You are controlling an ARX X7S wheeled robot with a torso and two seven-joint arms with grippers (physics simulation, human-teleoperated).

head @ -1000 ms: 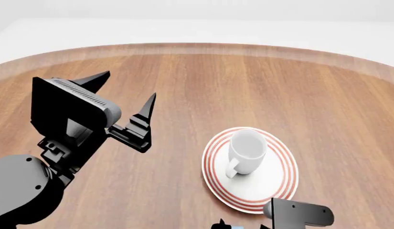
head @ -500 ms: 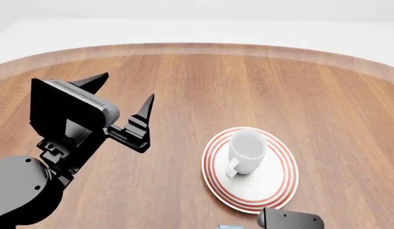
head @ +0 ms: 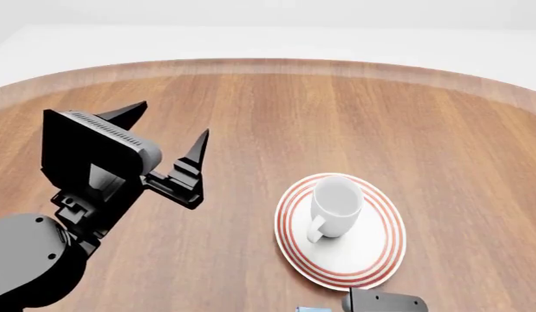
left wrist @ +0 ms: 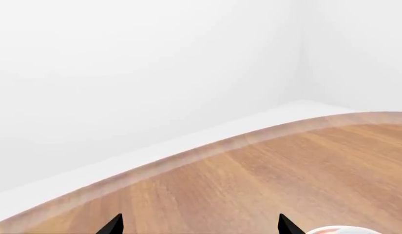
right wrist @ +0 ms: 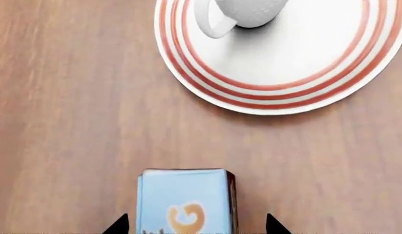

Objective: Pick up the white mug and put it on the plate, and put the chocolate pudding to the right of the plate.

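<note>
A: Plate contents?
B: The white mug (head: 335, 207) stands upright on the plate (head: 382, 250), a bit toward the far side of it, handle toward the robot. The mug looks empty as far as the head view shows. Nothing else is on the plate.

A: Table?
B: A round wooden table (head: 337, 117). The plate lies on its near right part.

A: Pudding?
B: The chocolate pudding (right wrist: 184, 201) is on the wood near the plate's near rim, not touching it. Its light blue top with orange lettering faces the right wrist camera. In the head view only a blue sliver (head: 309, 309) shows at the bottom edge.

A: Right gripper?
B: The right gripper (right wrist: 194, 225) has its two black fingertips (right wrist: 117, 226) on either side of the box, with a gap on each side. So the jaws are spread wider than the box and grip nothing.

A: Left gripper?
B: The left gripper (head: 164, 130) hangs above the left part of the table, well apart from the plate, fingers wide apart, holding nothing. Its wrist view shows the plate's rim (left wrist: 337, 229) at the edge.
</note>
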